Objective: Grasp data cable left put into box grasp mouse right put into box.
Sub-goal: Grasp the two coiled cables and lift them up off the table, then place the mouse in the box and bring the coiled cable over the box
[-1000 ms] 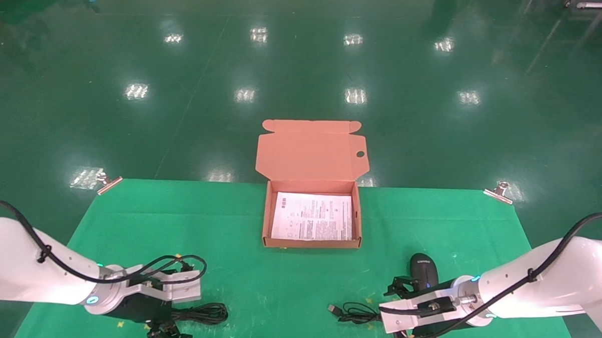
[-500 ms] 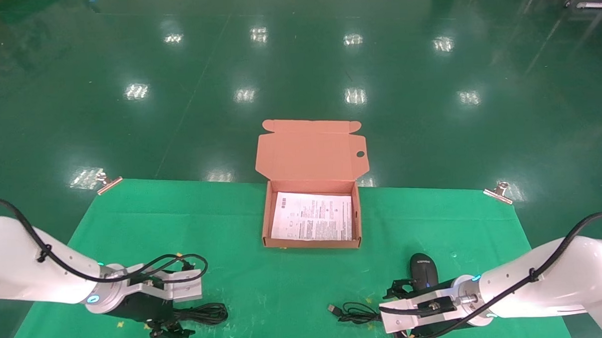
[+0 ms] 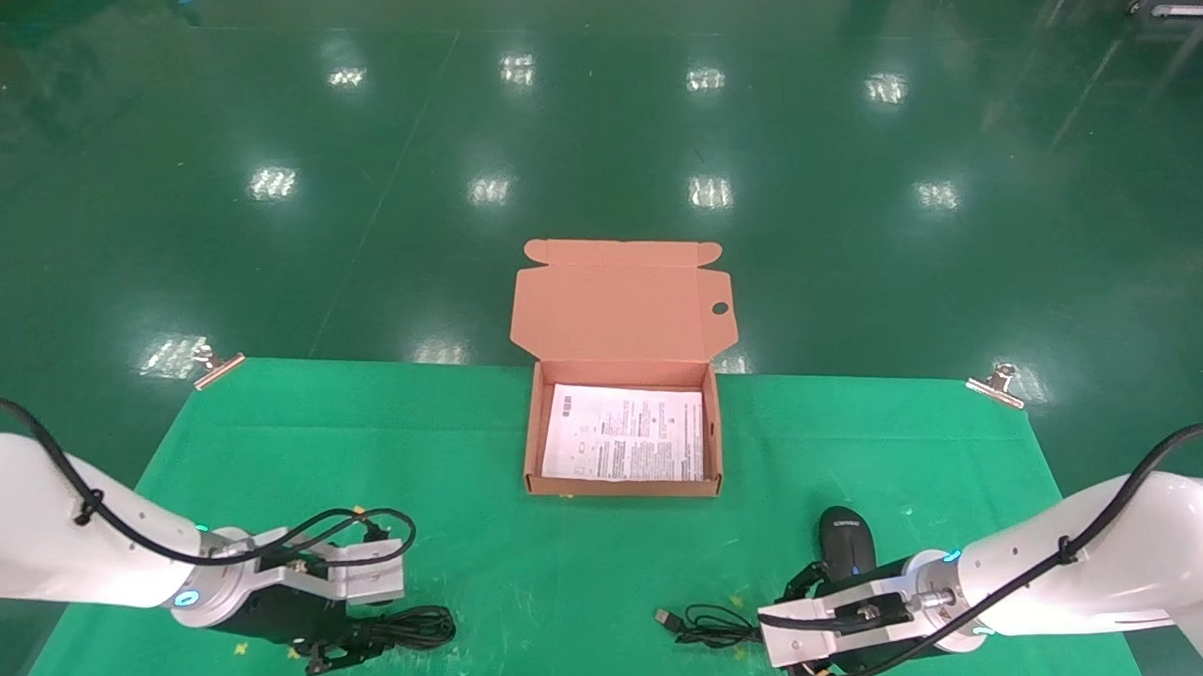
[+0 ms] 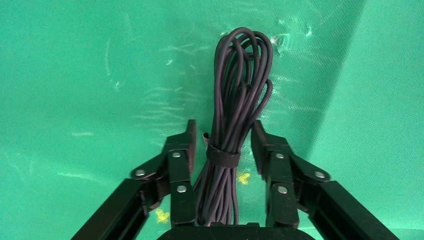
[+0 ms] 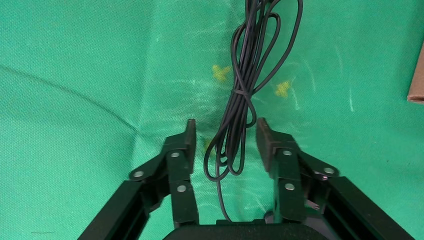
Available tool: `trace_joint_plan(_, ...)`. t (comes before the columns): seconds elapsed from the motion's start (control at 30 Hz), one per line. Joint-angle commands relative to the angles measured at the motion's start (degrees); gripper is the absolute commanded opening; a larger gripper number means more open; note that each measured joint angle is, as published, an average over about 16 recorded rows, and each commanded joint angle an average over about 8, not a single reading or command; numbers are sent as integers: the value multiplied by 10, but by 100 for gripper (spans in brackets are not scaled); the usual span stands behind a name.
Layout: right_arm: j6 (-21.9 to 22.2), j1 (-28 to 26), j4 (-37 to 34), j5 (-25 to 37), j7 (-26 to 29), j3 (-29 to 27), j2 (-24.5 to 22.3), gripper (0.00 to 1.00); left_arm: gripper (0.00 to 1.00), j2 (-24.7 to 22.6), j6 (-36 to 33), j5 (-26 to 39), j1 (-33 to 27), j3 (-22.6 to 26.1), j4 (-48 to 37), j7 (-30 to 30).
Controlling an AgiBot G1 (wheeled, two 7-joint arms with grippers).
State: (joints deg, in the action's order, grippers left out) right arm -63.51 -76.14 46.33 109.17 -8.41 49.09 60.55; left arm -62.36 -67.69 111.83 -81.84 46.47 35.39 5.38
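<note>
Two tools low over table, both open: left tool straddling data cable at 7 o'clock from box — next, close and lift; right tool straddling mouse cord.

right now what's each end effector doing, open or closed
Left end effector: open, straddling the data cable, not clamped.
Right end effector: open, straddling the mouse cord, holding nothing.

Black looped data cable and black mouse lie near the open box.
</note>
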Motion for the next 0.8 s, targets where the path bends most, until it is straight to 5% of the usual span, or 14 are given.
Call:
trace_joint_plan(0.03, 0, 0, 0, 0, 0, 0, 0, 0, 0, 0, 0, 0, 0, 0, 0, 0)
trace_joint_plan(0.53, -3, -4, 5, -3, 5, -3, -5, 0, 0, 3, -2, -2, -1, -1, 5, -2)
trace_joint_plan(0.8, -20, -43, 97, -21, 66, -39, -73, 0, 0, 43, -10, -15, -33, -19, 80, -9)
